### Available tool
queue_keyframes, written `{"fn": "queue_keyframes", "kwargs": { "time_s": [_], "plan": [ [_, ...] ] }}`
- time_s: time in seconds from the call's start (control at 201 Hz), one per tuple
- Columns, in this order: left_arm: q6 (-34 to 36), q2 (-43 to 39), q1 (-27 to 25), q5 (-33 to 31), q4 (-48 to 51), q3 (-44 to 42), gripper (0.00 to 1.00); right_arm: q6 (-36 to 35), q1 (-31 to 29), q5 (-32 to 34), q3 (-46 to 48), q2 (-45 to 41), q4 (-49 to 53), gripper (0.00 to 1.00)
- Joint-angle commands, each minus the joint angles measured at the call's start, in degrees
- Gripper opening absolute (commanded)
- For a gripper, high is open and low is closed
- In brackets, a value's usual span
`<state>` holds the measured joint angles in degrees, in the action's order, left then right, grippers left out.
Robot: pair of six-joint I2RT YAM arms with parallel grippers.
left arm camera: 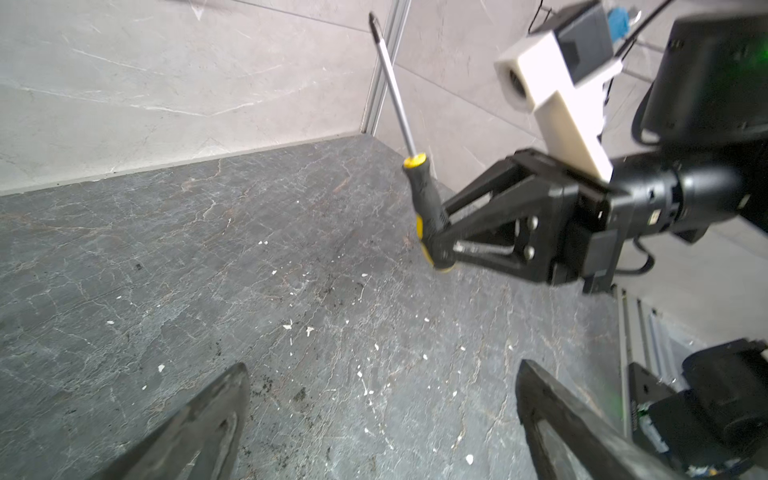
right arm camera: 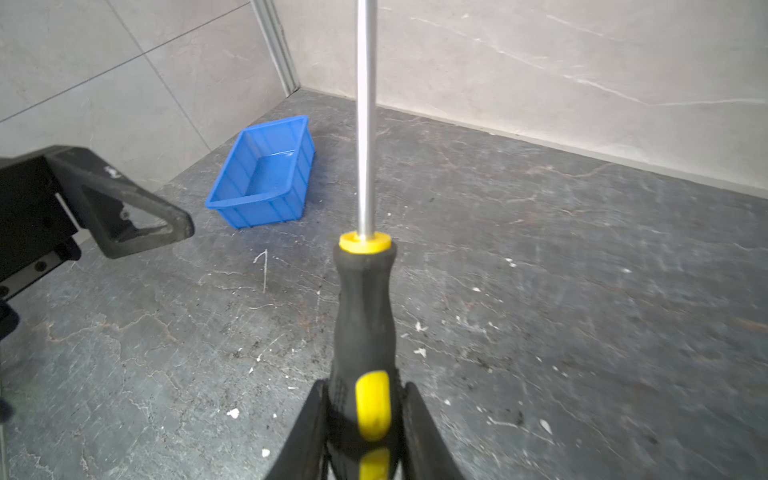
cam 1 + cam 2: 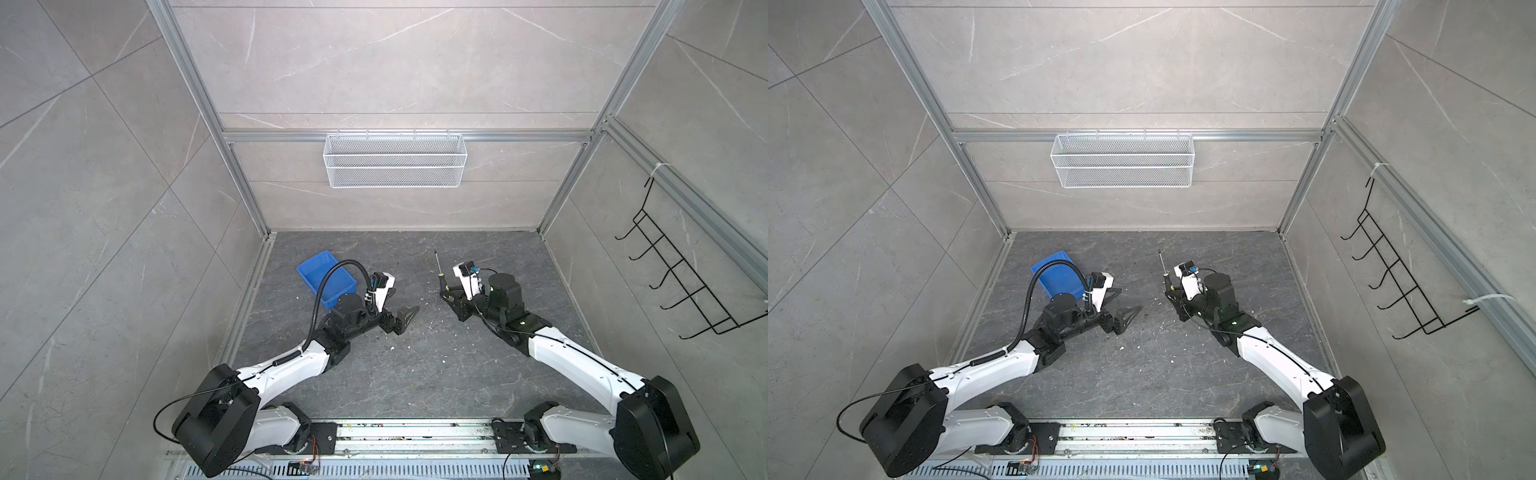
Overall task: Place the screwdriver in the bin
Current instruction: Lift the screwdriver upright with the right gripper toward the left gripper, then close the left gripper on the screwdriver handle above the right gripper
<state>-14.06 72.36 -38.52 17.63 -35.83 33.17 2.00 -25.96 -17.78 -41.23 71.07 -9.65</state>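
One screwdriver (image 3: 441,281) sits clamped by its handle in the right hand (image 3: 448,297), off the table (image 3: 415,374), with its shaft angled up toward the back wall (image 3: 395,83). One blue bin (image 3: 312,266) lies well left. The left hand (image 3: 409,318) gapes wide, empty.

Blue bin (image 2: 266,212), black-and-yellow screwdriver (image 2: 363,299), grey floor (image 2: 540,291)

Surface: a dark grey, pale-veined stone floor (image 3: 415,386) is lying flat and carrying everything.
Bin: a bright blue bin (image 3: 316,266) is sitting on it toward the far left corner, open side up.
Debris: small white flecks (image 1: 309,331) are lying scattered around the middle.
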Motion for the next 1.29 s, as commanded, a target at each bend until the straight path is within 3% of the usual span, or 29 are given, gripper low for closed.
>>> {"fn": "queue_keyframes", "kwargs": {
  "time_s": [0.0,0.363,0.557,0.831,1.02,1.289],
  "plan": [
    [-5.4,0.1,0.7,2.4,-9.9,0.7,1.0,1.1,-2.7,1.8,-3.0,2.0,-5.4,0.0],
    [-17.6,10.5,1.0,-0.1,-26.9,4.9,0.95,4.4,-7.5,-1.7,-5.3,7.6,-13.2,0.0],
    [-20.7,13.5,1.0,-5.1,-28.5,7.3,0.91,3.3,-8.8,-2.6,-5.7,7.6,-12.5,0.0],
    [-22.8,15.2,1.0,-6.5,-28.0,8.8,0.86,2.0,-9.4,-3.1,-5.9,7.0,-11.0,0.0],
    [-23.4,15.3,1.0,-6.3,-28.2,8.7,0.59,1.5,-9.5,-2.6,-5.7,6.4,-10.6,0.0],
    [-22.5,14.9,1.0,-5.0,-28.1,8.5,0.28,1.3,-9.6,-2.4,-5.8,6.1,-10.2,0.0]
  ]
}}
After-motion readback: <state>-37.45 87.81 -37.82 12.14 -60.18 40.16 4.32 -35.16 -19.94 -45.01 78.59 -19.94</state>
